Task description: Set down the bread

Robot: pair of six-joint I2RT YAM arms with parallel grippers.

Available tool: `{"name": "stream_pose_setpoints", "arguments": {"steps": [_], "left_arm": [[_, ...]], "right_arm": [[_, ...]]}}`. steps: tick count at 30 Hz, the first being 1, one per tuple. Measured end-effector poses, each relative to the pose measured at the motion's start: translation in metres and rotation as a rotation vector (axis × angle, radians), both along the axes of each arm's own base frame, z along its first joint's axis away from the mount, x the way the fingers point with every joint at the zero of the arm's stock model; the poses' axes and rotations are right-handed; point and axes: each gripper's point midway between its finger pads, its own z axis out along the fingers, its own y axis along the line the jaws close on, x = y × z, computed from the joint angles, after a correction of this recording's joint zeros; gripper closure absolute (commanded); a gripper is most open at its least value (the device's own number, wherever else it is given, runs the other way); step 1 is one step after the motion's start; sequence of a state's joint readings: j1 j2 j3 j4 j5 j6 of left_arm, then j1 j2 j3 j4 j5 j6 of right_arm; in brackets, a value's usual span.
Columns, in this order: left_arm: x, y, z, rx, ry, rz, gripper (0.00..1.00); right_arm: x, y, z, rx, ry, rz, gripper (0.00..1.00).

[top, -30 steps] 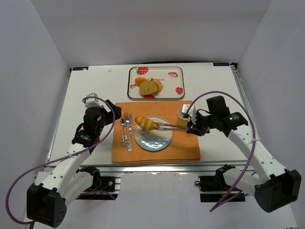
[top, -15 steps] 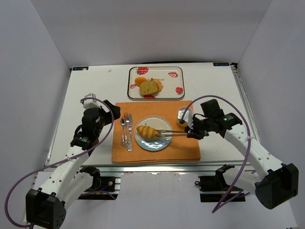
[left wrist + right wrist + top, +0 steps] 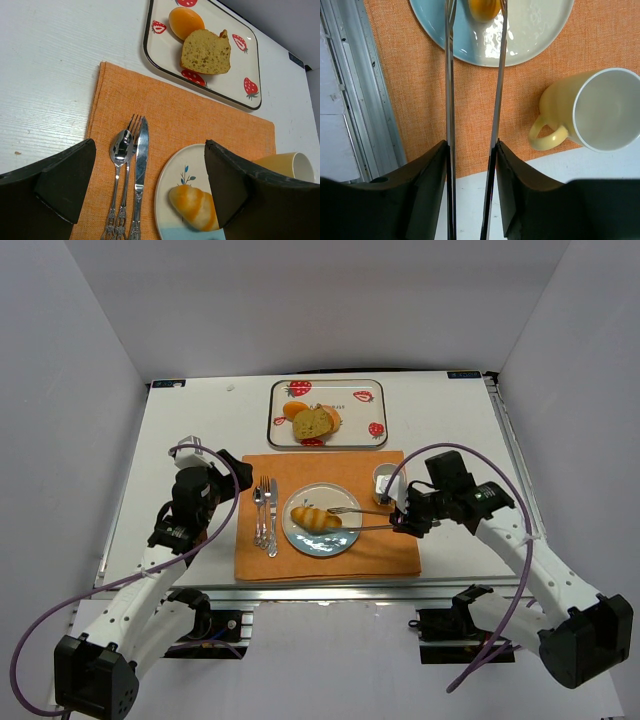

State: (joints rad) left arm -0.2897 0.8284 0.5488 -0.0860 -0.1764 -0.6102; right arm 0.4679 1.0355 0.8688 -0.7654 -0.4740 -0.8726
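Framing mug (image 3: 600,110) beside tongs (image 3: 450,125), right wrist crops bread (image 3: 484,7).

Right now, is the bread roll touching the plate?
Touching. The left wrist view shows the bread roll lying flat on the plate, with no gap or shadow line under it.

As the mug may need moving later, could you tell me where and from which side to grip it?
I'd take the yellow mug by its rim from above, one finger inside: it stands upright, mouth open and empty. Its handle points toward the robot, an alternative pinch.
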Motion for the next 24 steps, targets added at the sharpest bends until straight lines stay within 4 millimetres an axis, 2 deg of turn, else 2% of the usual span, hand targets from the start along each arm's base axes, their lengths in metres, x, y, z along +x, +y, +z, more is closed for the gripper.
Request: {"name": "stream_pose_setpoints", "arguments": {"steps": [4, 8, 9, 11, 13, 16, 19, 22, 24], "left_arm": [[0.000, 0.000, 0.000, 0.000, 0.000, 0.000, 0.02], [0.000, 0.000, 0.000, 0.001, 0.002, 0.000, 0.02], [-0.001, 0.000, -0.001, 0.001, 0.003, 0.000, 0.02], [-0.001, 0.000, -0.001, 0.001, 0.003, 0.000, 0.02], [0.000, 0.000, -0.001, 0.001, 0.003, 0.000, 0.02], [-0.001, 0.000, -0.001, 0.001, 0.003, 0.000, 0.02], [0.000, 0.000, 0.000, 0.001, 0.003, 0.000, 0.02], [0.000, 0.000, 0.000, 0.001, 0.003, 0.000, 0.02], [0.000, 0.000, 0.000, 0.000, 0.002, 0.001, 0.02]], "right_arm": [[0.000, 0.000, 0.003, 0.005, -0.013, -0.001, 0.52], [0.000, -0.001, 0.007, 0.013, -0.027, -0.005, 0.57], [0.000, 0.000, 0.009, 0.020, -0.030, -0.010, 0.59], [0.002, 0.003, 0.017, 0.040, -0.021, -0.036, 0.70], [0.012, 0.009, 0.031, 0.070, -0.014, -0.071, 0.75], [0.042, 0.028, 0.060, 0.140, -0.025, -0.133, 0.85], [0.080, 0.050, 0.086, 0.208, -0.012, -0.206, 0.90], [0.128, 0.069, 0.099, 0.266, 0.025, -0.317, 0.82], [0.157, 0.075, 0.096, 0.273, 0.069, -0.406, 0.75]]}}
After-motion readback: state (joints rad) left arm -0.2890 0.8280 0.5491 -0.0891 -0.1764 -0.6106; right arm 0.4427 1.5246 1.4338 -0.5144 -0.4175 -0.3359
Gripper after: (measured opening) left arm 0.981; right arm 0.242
